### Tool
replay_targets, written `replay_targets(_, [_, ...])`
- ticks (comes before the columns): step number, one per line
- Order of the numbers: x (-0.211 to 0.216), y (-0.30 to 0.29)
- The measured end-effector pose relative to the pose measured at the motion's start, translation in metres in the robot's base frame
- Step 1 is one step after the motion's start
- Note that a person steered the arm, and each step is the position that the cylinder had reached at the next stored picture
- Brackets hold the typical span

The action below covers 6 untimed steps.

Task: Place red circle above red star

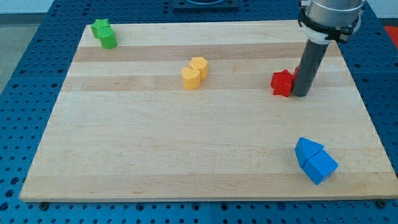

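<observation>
My tip (301, 94) stands on the board (186, 155) at the far right, touching the right side of the red star (282, 83); it is a plain rod, so it has no fingers to open or close. The red circle is just right of the red star, mostly hidden behind the rod. Two yellow blocks (194, 73) touch at far centre, two green blocks (104, 33) at the far left corner, two blue blocks (315, 160) near right.

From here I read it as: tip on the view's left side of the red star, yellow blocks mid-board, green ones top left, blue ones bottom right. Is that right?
One detail is off. In the camera view my tip stands on the view's right side of the red star, close against it. The rest holds: yellow blocks mid-board, green blocks top left, blue blocks bottom right.
</observation>
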<state>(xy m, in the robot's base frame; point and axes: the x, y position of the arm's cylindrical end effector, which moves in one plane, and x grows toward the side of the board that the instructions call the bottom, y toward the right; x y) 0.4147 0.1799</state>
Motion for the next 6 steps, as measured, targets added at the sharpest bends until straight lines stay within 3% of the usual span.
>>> replay_targets(2, [-0.006, 0.004])
replay_targets(4, [-0.004, 0.06])
replay_targets(6, [-0.033, 0.027])
